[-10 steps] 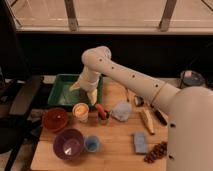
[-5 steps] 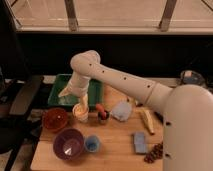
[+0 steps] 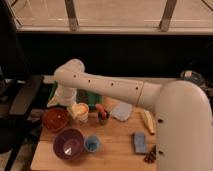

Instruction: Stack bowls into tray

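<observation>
Gripper [image 3: 63,101] hanging just above red-orange bowl [image 3: 55,119], beside white-orange cup [image 3: 80,111]; spread open. Purple bowl [image 3: 69,144] nearer camera, green tray [image 3: 93,98] directly behind.

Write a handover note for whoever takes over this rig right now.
Gripper: low at the left of the wooden table, just above the round red-orange plastic bowl, before the rectangular green plastic tray.
Round purple plastic bowl: near the front edge, beside the small blue cup.
Done: nothing; both bowls sit outside the tray.
Left: put one bowl in the tray, stack the other inside it.
</observation>
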Tool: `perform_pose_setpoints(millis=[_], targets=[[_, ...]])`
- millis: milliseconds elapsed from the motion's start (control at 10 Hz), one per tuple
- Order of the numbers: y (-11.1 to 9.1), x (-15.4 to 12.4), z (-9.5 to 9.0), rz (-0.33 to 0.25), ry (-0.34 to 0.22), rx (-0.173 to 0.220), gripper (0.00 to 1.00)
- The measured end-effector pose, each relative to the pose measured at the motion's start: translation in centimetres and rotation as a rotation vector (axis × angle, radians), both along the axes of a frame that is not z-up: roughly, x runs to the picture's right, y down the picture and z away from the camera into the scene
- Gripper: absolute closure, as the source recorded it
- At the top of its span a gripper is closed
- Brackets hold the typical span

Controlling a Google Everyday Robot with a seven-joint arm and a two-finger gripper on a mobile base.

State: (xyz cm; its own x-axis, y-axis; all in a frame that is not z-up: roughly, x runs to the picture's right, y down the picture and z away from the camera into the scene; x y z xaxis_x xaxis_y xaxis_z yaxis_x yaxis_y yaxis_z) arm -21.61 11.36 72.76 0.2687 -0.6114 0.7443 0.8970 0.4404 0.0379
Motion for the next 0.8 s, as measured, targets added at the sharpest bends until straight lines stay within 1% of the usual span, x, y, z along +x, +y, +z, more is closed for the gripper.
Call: perform_pose_setpoints(millis=[400, 500, 600, 800], targets=[[0.0, 0.0, 0.0, 0.004, 0.0, -0.001, 0.2], [0.0, 0.1, 0.3, 0.011, 0.01, -0.007, 0.2], [0.3, 0.2, 0.7, 0.013, 0.017, -0.015, 0.2], [1.9, 0.0, 2.8, 0.02, 0.03, -0.036, 0.2]])
